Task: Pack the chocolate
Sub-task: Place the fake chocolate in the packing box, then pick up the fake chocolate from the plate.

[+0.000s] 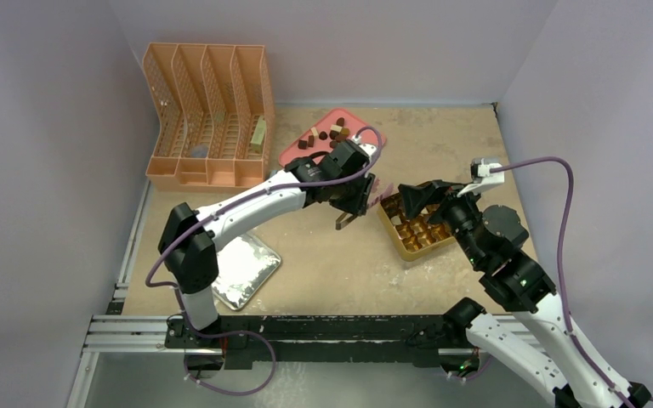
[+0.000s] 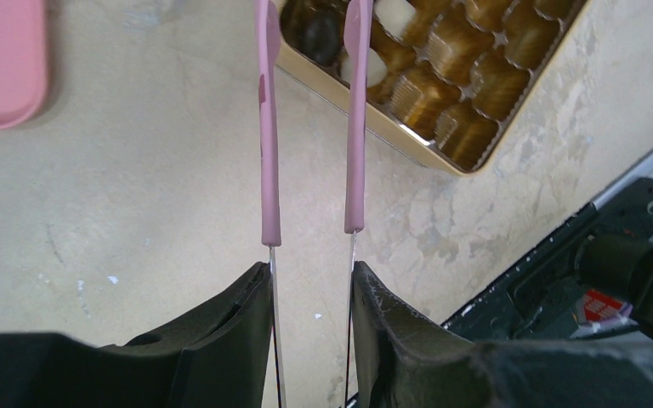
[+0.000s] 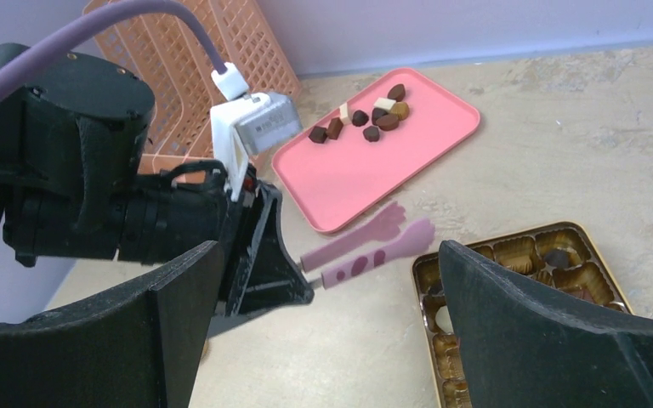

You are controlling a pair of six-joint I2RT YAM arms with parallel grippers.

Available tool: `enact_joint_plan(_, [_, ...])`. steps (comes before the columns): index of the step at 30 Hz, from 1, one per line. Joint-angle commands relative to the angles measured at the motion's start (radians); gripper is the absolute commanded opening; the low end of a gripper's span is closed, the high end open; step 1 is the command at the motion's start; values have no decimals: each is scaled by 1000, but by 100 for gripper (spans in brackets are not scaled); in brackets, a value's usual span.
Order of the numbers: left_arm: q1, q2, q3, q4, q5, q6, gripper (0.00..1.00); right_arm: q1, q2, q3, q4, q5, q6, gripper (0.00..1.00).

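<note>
Top external view: we look down on a tan counter [image 1: 332, 255], with both arms reaching in from 6 o'clock.
Left claw [image 1: 353, 214]: nearly closed, pinching the thin metal handles of a pair of pink tongs [image 1: 381, 194].
Tongs: they point toward 2 o'clock, with their tips at the 10 o'clock corner of the gold box [image 1: 408, 252]. The two pink blades stand slightly apart, and in the right wrist view we see nothing between them.
Right claw [image 1: 417, 202]: spread wide and gripping nothing, it hangs above the gold box.
Chocolate [image 1: 323, 136]: most pieces lie in a loose cluster of dark brown, reddish and cream at the far end of the pink tray [image 1: 293, 155], at 12 o'clock on the counter. In the left wrist view a dark piece [image 2: 319, 34] and two cream pieces sit in cells of the box.
Gold box: at 3 o'clock from the counter's middle, turned at an angle.
Pink tray: at 10 o'clock from the box, near it but not touching.
Orange rack [image 1: 208, 115]: at 10 o'clock, against the back wall.
Foil pouch [image 1: 242, 268]: at 8 o'clock, lying flat beside the left arm's base.
</note>
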Motion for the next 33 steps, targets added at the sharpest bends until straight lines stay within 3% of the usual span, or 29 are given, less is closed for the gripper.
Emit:
enact_joint_plan(1, [63, -73, 22, 28, -94, -39, 35, -2, -19, -5, 39, 9, -11, 99])
enact_joint_plan(10, [219, -62, 34, -19, -218, -35, 35, -2, -23, -3, 40, 5, -16, 99])
enact_joint_plan(18, [348, 45, 125, -53, -274, 5, 35, -2, -13, 2, 56, -9, -18, 99])
enact_joint_plan(33, [440, 288, 293, -77, -279, 45, 35, -2, 4, 3, 66, -9, -24, 99])
